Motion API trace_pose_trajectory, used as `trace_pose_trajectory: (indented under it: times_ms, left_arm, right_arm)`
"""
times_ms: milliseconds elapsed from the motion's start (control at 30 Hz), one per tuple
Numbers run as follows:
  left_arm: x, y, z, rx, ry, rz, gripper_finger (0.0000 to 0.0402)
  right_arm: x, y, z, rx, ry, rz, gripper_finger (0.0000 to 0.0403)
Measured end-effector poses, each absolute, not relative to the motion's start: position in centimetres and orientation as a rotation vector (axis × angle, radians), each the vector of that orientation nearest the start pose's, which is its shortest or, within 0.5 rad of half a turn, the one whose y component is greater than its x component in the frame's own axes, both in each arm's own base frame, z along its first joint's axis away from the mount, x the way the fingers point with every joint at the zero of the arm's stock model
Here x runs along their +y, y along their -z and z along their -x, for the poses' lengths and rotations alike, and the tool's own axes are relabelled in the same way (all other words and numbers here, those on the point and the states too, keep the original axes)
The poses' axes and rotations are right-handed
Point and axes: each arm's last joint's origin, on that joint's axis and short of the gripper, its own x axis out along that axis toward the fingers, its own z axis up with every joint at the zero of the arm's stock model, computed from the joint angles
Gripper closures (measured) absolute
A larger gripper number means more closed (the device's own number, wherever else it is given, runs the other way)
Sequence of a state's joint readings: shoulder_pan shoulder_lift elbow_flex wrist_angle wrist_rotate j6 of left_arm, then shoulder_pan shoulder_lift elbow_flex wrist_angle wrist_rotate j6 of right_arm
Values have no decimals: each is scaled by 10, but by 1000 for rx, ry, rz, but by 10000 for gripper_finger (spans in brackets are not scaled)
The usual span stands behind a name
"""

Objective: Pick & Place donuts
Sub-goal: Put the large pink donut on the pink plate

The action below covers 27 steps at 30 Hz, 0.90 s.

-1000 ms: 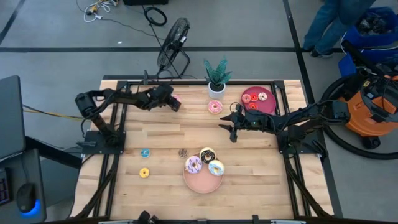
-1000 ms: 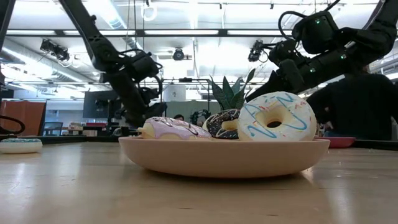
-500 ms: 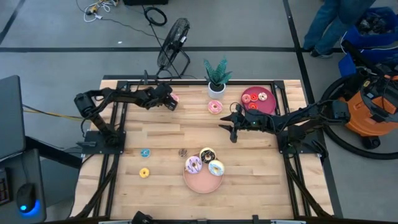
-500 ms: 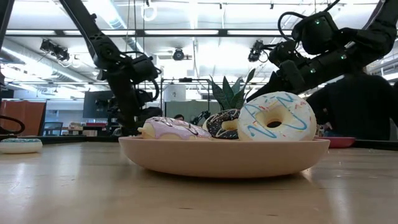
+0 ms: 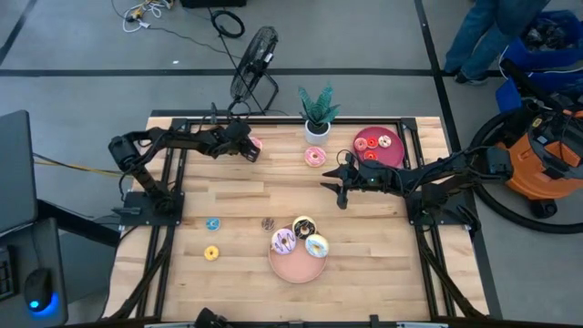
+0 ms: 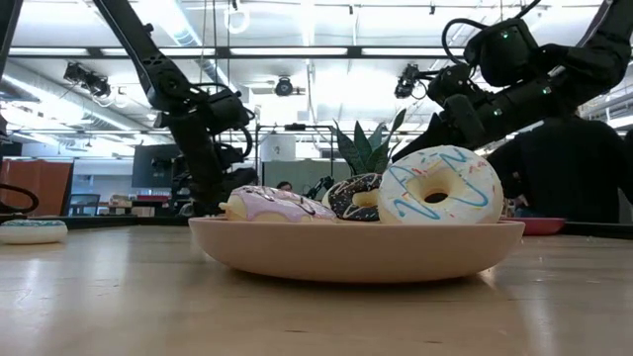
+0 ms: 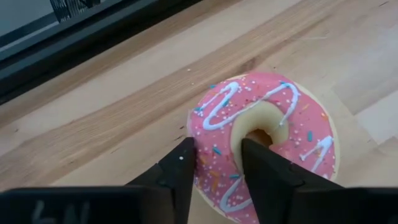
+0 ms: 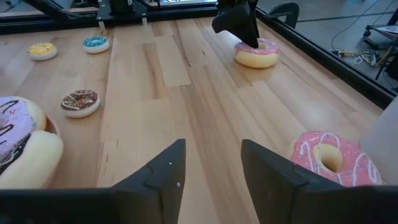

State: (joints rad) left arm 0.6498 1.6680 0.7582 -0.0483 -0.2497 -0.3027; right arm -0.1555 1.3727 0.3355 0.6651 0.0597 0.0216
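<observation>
A pink donut with white zigzag icing [image 7: 267, 124] lies flat on the table near its far left edge; it also shows in the high view [image 5: 258, 143]. My left gripper [image 5: 248, 148] is down on it, its fingers closed on the ring's wall. My right gripper [image 5: 333, 182] hangs open and empty above the table's middle right. A second pink donut [image 5: 314, 157] lies near the plant. A pink plate [image 5: 293, 267] holds a purple [image 5: 282, 241], a chocolate [image 5: 303, 226] and a white-blue donut [image 5: 316, 245]. Small blue [image 5: 212, 223], chocolate [image 5: 269, 223] and yellow [image 5: 211, 253] donuts lie on the table. My left gripper pinches the donut's ring wall [image 7: 217, 155] on the side nearest the gripper. One finger [image 7: 258, 165] stands in the hole and the other [image 7: 183, 171] at the outer rim. The fingers slant down from the table's left. The donut lies flat on the table.
A dark red plate [image 5: 392, 157] with four donuts is at the far right. A potted plant [image 5: 317, 117] stands at the far edge and a fan [image 5: 253, 59] behind the table. A black frame rims the table. A person stands beyond the far right corner.
My left gripper has shifted a little toward the table's left edge, uncovering more of the pink donut in the high view. The donut stays where it was.
</observation>
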Motion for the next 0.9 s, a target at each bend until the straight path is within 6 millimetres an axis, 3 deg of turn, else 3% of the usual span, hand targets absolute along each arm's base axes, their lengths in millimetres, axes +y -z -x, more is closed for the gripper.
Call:
trace_pose_trajectory:
  times_ms: [300, 467, 700, 900]
  left_arm:
    - [181, -136, -240, 850, -900, 343, 320]
    - [167, -162, -248, 769, -820, 288, 351]
    - [111, -208, -259, 645, -533, 201, 365]
    - [36, -221, -275, 609, -208, 126, 366]
  right_arm:
    - [-38, -147, -231, 369, 217, -46, 238]
    - [-38, -147, -231, 369, 219, -51, 238]
    - [-37, -146, -231, 372, 216, -51, 238]
    - [-37, -148, -232, 354, 215, -62, 238]
